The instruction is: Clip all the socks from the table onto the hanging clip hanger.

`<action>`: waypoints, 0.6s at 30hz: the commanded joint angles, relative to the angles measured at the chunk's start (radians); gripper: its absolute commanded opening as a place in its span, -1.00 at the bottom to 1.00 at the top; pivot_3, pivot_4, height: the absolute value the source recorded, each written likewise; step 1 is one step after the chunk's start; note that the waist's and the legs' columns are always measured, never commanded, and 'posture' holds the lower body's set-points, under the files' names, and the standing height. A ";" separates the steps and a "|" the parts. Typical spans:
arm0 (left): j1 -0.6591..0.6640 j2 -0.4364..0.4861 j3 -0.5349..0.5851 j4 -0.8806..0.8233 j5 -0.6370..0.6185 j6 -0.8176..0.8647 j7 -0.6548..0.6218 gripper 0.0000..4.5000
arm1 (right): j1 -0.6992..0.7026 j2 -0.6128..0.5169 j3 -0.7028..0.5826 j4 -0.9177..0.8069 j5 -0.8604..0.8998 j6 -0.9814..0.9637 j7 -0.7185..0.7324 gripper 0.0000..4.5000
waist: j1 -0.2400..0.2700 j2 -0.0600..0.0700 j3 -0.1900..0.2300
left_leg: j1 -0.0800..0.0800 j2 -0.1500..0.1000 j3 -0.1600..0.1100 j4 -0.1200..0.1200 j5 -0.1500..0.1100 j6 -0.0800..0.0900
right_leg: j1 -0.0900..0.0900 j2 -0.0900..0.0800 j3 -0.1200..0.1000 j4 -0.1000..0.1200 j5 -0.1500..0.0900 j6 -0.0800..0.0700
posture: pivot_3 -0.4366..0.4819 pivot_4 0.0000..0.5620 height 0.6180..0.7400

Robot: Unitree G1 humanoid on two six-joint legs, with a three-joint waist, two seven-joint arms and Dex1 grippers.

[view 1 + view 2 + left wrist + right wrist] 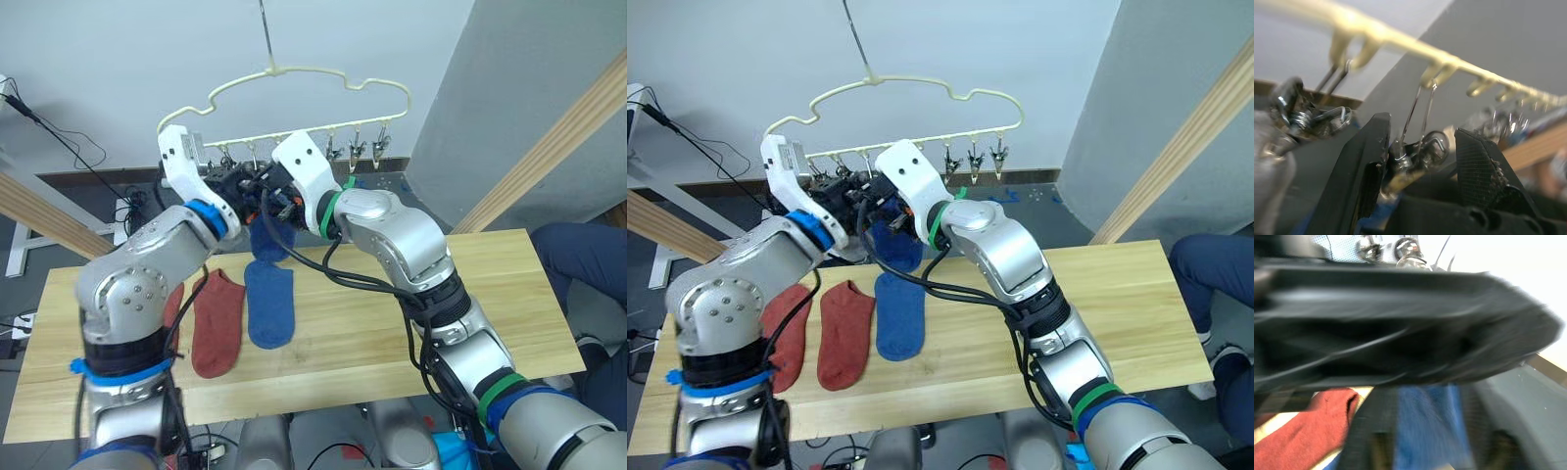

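rust-red socks (217, 323), blue sock (269, 304), pale-yellow clip hanger (294, 73)

A robotics lab or test room, not a home. A plain pale wood table (470, 294) stands inside a frame of thick wooden beams (549, 147), against bare white and grey walls. Black cables (59, 137) trail down the wall and across the dark floor, well behind both sets of jaws. A seated person's knee (1215, 269) shows beside the table.
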 commanded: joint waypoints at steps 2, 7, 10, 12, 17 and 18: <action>0.064 0.051 -0.005 -0.107 0.076 -0.052 -0.055 0.07 | 0.028 -0.012 0.005 -0.086 0.020 0.013 0.016 0.44 | 0.002 0.000 0.000 | 0.000 0.000 0.000 0.000 0.000 0.000 | 0.000 0.000 0.000 0.001 0.000 0.000 | -0.45 0.19 1.00; 0.175 0.095 0.026 -0.196 0.139 -0.098 -0.096 0.07 | 0.096 -0.063 -0.004 -0.174 0.049 0.053 0.050 0.44 | 0.008 0.000 0.000 | 0.000 -0.001 0.000 0.000 0.001 -0.001 | 0.000 0.000 0.000 0.002 0.000 0.000 | -0.37 0.17 1.00; 0.269 0.139 0.039 -0.255 0.207 -0.166 -0.153 0.07 | 0.148 -0.114 -0.023 -0.243 0.084 0.067 0.083 0.44 | 0.010 -0.001 0.000 | 0.000 0.000 0.000 0.000 0.001 -0.001 | -0.001 0.000 0.000 0.002 0.000 0.000 | -0.35 0.16 1.00; 0.312 0.146 0.046 -0.282 0.227 -0.188 -0.164 0.07 | 0.181 -0.158 -0.040 -0.288 0.107 0.061 0.109 0.44 | 0.014 -0.001 0.000 | 0.000 0.000 0.000 -0.001 0.001 -0.001 | -0.001 0.000 0.000 0.002 0.000 0.000 | -0.32 0.14 1.00; 0.359 0.134 0.046 -0.317 0.268 -0.224 -0.166 0.07 | 0.223 -0.213 -0.077 -0.354 0.160 0.051 0.136 0.44 | 0.023 -0.001 -0.001 | 0.000 -0.001 0.001 0.000 0.001 -0.001 | -0.001 0.001 0.001 0.003 0.000 0.000 | -0.30 0.13 1.00; 0.385 0.129 0.053 -0.334 0.255 -0.239 -0.189 0.07 | 0.246 -0.225 -0.113 -0.407 0.198 0.072 0.150 0.44 | 0.025 -0.001 -0.001 | 0.000 -0.001 0.001 0.000 0.001 -0.001 | -0.001 0.002 0.000 0.003 0.000 0.000 | -0.27 0.11 1.00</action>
